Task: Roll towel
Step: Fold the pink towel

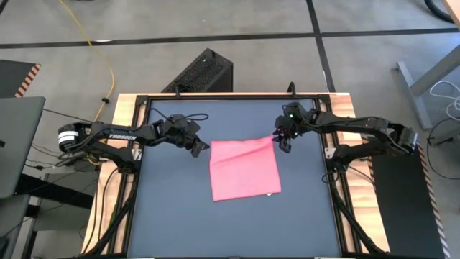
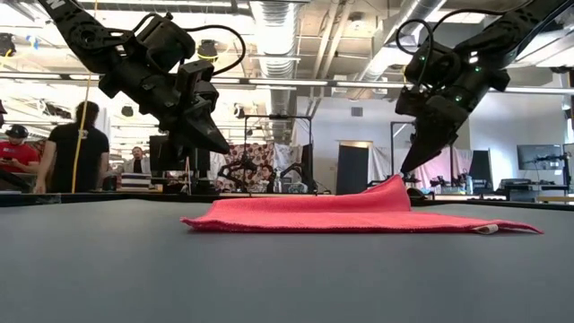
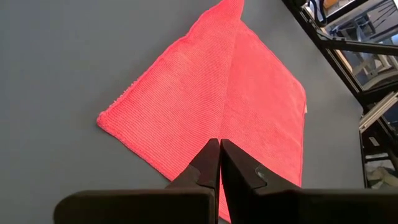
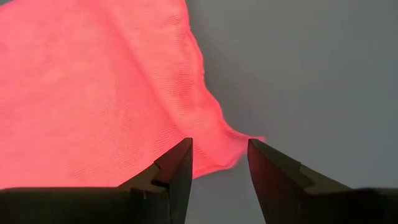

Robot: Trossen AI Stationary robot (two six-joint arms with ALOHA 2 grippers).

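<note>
Your two claws flank the far edge of the towel, which lies nearly flat in the middle of the dark counter, no roll begun.

The right claw hangs over the towel's far right corner with its fingers parted, the corner's tip lying between them in the right wrist view. That corner is peaked up off the counter while the rest of the cloth rests flat, as the low view shows; whether the fingers touch the cloth there cannot be told. The spread looks set so you can close on that raised tip.

The left claw sits just off the towel's far left corner, above the counter and clear of the cloth, its fingers pressed together and holding nothing. It points along the crease that runs across the towel, probably waiting to take its own corner.

With both far corners covered, the likely plan is to lift that edge evenly and turn it toward the near edge. People stand in the room beyond the counter, well apart from the arms.
</note>
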